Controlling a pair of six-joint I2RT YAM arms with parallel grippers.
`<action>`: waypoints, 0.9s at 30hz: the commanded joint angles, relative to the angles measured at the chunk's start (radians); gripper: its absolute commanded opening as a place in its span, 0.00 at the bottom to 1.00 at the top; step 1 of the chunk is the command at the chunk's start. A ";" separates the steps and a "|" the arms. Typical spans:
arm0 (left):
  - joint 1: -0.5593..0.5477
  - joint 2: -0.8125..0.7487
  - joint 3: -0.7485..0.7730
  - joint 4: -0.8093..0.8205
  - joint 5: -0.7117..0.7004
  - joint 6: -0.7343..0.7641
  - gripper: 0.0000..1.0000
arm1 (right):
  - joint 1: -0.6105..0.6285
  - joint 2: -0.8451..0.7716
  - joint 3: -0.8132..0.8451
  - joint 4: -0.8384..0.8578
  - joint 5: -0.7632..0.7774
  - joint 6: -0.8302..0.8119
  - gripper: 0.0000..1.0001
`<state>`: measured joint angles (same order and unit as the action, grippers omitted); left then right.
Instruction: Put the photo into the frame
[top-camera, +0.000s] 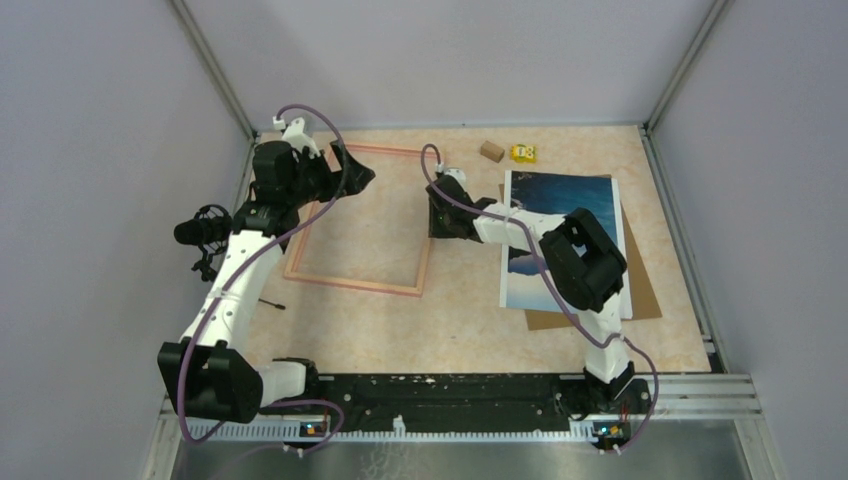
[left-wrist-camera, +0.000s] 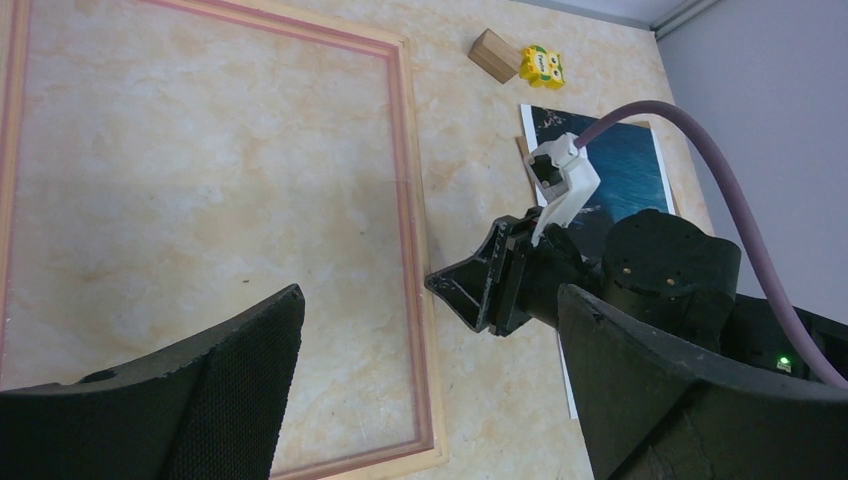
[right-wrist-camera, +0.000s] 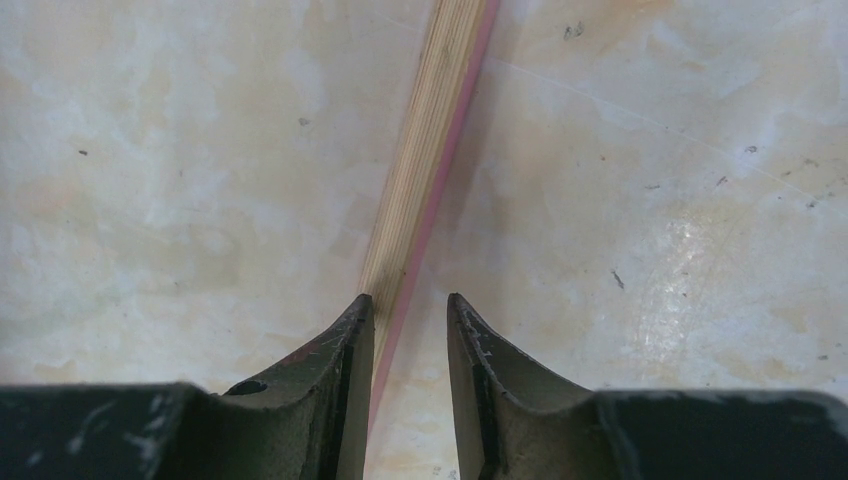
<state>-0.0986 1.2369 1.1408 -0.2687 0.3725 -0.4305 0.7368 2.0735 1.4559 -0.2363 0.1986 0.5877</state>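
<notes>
1. While the right gripper's (right-wrist-camera: 410, 300) fingers (right-wrist-camera: 350, 340) stand slightly apart astride the frame's (right-wrist-camera: 430, 150) right rail, one touches it and the other shows a gap, so nothing is clamped.
2. Left gripper (top-camera: 355, 175) gapes wide and empty over the frame's far left corner.
3. Photo (top-camera: 562, 196) lies face up on a board (top-camera: 645, 295), right of the frame and apart from it.
4. It looks light, thin and bendy. Its left edge, past the board, seems the best hold.
5. Open table separates the two; a block (top-camera: 491, 150) and toy (top-camera: 523, 153) sit beyond.
</notes>
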 joint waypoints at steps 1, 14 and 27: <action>0.007 -0.016 -0.009 0.054 0.020 -0.011 0.98 | -0.036 -0.049 -0.126 -0.173 0.061 -0.092 0.31; 0.003 0.046 -0.015 0.069 0.092 -0.041 0.98 | -0.135 -0.306 -0.400 0.141 -0.229 -0.128 0.59; 0.003 0.090 -0.008 0.082 0.186 -0.069 0.99 | 0.042 -0.299 -0.408 0.195 -0.165 0.154 0.68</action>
<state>-0.0986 1.2938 1.1301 -0.2283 0.5232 -0.4892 0.7483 1.8000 1.0470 -0.0669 0.0139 0.6567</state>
